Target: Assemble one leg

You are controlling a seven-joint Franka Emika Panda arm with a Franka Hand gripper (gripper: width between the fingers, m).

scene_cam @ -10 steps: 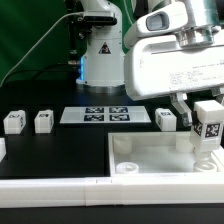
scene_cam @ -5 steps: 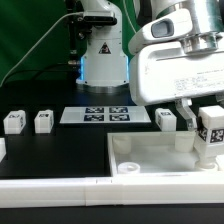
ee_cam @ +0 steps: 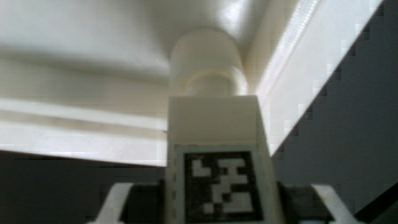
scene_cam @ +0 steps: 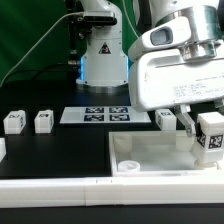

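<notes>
My gripper [scene_cam: 207,128] is shut on a leg [scene_cam: 211,136], a small white block with a black-and-white tag, at the exterior view's right. It holds the leg upright over the near right corner of the large white tray-like piece [scene_cam: 150,160]. In the wrist view the leg [ee_cam: 217,150] runs between my fingers [ee_cam: 125,203], its round end pointing at the tray's corner [ee_cam: 267,60]. Whether the leg touches the tray I cannot tell. Three more legs lie on the table: two at the left [scene_cam: 14,121] [scene_cam: 43,121] and one behind the tray [scene_cam: 166,119].
The marker board [scene_cam: 104,115] lies at the back middle. A long white border bar [scene_cam: 90,187] runs along the front. Another white piece [scene_cam: 2,148] sits at the left edge. A white robot base [scene_cam: 100,55] stands behind.
My gripper has moved toward the exterior view's right and a little down with the leg in it. Nothing else has moved.
</notes>
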